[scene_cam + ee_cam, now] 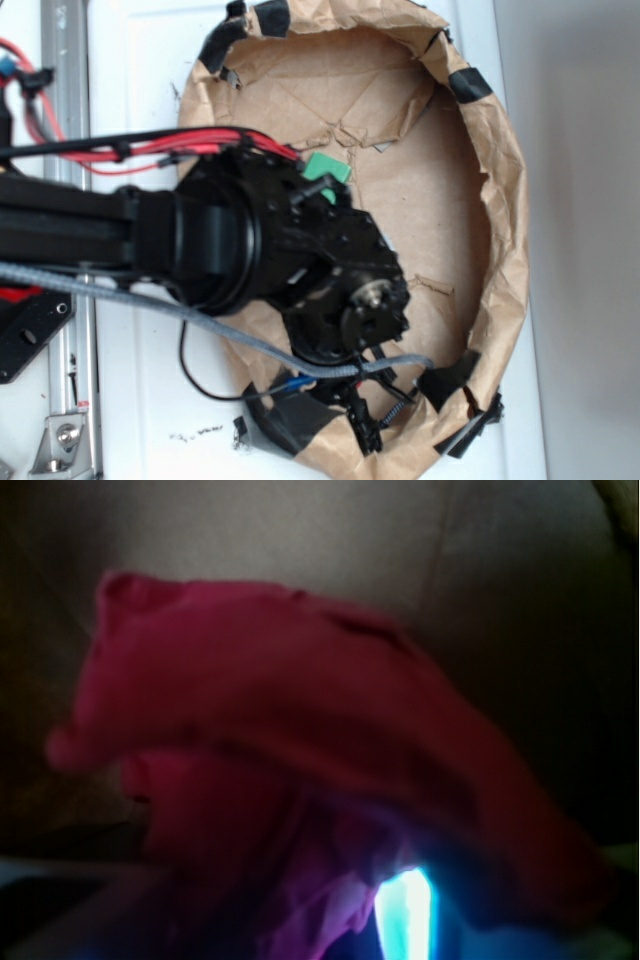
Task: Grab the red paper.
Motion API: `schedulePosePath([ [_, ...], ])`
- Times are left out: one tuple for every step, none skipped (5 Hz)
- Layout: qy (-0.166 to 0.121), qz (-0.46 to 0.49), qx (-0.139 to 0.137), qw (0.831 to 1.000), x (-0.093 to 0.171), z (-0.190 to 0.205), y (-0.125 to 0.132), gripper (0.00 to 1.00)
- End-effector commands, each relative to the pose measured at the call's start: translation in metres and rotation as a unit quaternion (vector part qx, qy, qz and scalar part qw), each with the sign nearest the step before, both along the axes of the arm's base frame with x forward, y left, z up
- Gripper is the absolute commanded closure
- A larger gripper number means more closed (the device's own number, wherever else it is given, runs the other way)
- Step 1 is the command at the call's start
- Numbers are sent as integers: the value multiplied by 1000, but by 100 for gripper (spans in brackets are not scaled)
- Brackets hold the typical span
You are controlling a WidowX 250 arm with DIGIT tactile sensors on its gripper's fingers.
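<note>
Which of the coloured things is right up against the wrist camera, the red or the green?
The red paper fills the wrist view; the green block shows only beside the arm in the exterior view.

White table [140, 60], brown paper ring with black tape [440, 200] on it, green block [328, 168] inside.

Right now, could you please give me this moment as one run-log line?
red paper: fills wrist view, very close | exterior: hidden under arm | end effector: closing | green block: beside arm, on brown paper
</note>
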State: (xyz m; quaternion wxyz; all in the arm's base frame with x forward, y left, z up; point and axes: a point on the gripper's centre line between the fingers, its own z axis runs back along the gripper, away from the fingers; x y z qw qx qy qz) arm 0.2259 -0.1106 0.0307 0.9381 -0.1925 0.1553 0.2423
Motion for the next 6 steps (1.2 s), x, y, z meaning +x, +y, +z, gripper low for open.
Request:
schedulePosePath([
  [-115, 35, 76, 990, 20, 56, 62, 100],
  [-192, 27, 192, 962, 28, 113, 99, 100],
  [-236, -28, 282, 930, 22, 156, 133, 100],
  [-254, -56, 320, 911, 16, 172, 142, 100],
  [-253, -144, 335, 896, 17, 181, 140, 100],
  [-267, -154, 308, 900, 18, 178, 142, 100],
])
